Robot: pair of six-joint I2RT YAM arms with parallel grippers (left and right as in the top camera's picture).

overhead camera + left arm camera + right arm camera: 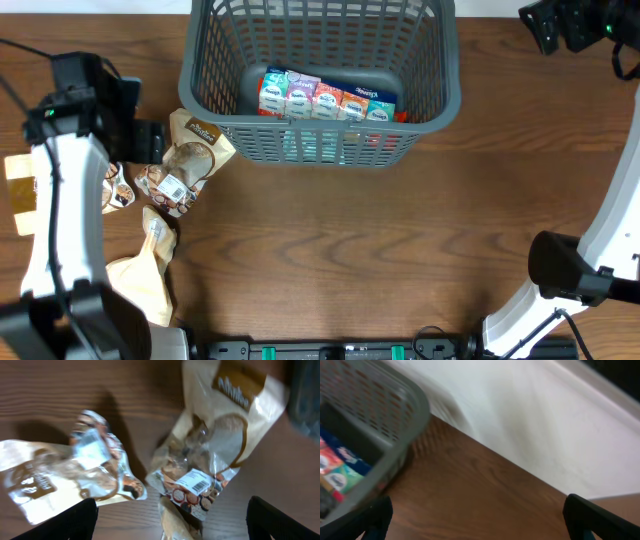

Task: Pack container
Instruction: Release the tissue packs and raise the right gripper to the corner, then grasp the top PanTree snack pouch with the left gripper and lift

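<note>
The container (320, 140) sits open-side up at the far middle of the tabletop (350, 250), long axis left to right, between the left tool (172, 517), jaws spread above snack packets (200, 475), and the right tool (475, 522), likewise spread.

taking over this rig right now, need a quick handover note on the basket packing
Left gripper: open, empty, hovering over the loose snack packets on the table, left of the basket.
Right gripper: open, empty, over bare table by the basket's right side.
Basket: at the table's far edge, with a row of colourful packets on its floor.
Done: that row is packed.
Left: several packets lie outside, including a brown-and-cream pouch by the basket's near left corner; probably the left arm's next pick.
</note>
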